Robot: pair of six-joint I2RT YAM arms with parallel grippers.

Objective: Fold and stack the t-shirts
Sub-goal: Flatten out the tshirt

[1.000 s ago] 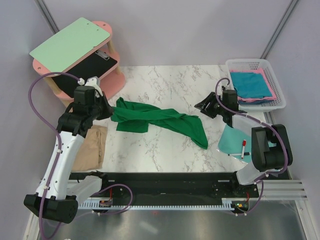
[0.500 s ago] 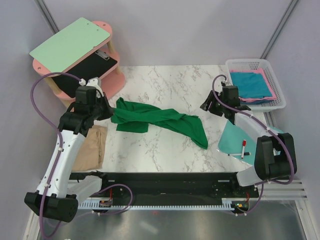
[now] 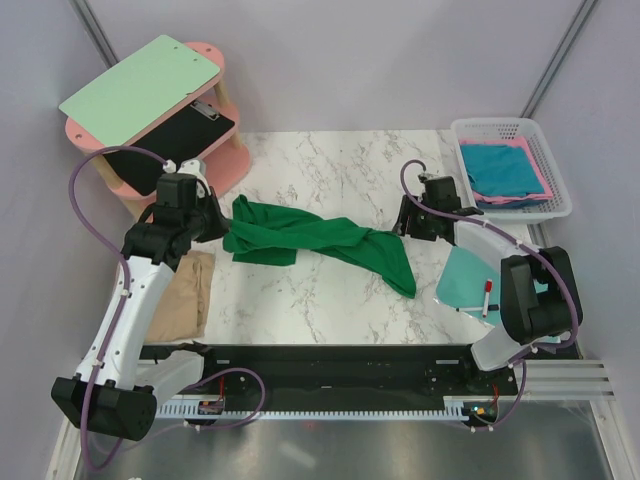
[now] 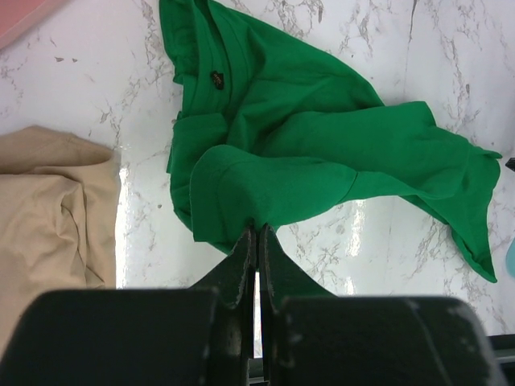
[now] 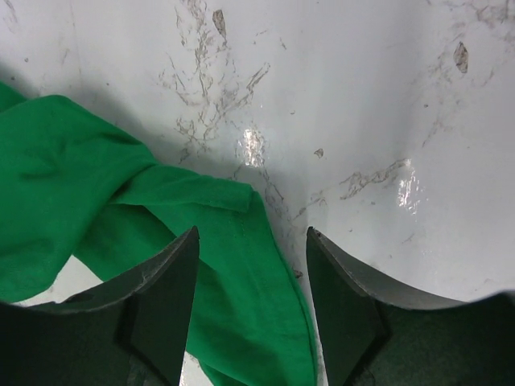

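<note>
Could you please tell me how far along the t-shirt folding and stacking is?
Done, seemingly: the teal-blue t-shirt and pink t-shirt lie flat in the white basket. In hand: the left claw pinches an edge of the crumpled green t-shirt; the right claw hangs open over its other end. Left: folding the green one, then the rumpled tan t-shirt at the left edge of the table.

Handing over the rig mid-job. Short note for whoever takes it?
Left hand: shut on the left edge of the crumpled green cloth t-shirt on the marble table.
Right hand: open, over that shirt's right end, gripping nothing.
Tan-beige cloth t-shirt: rumpled at the table's left edge.
Teal-blue t-shirt and pink t-shirt: flat in the white plastic basket, far right.
Done: nothing folded on the table.
Left: fold green and tan, stack all.
</note>
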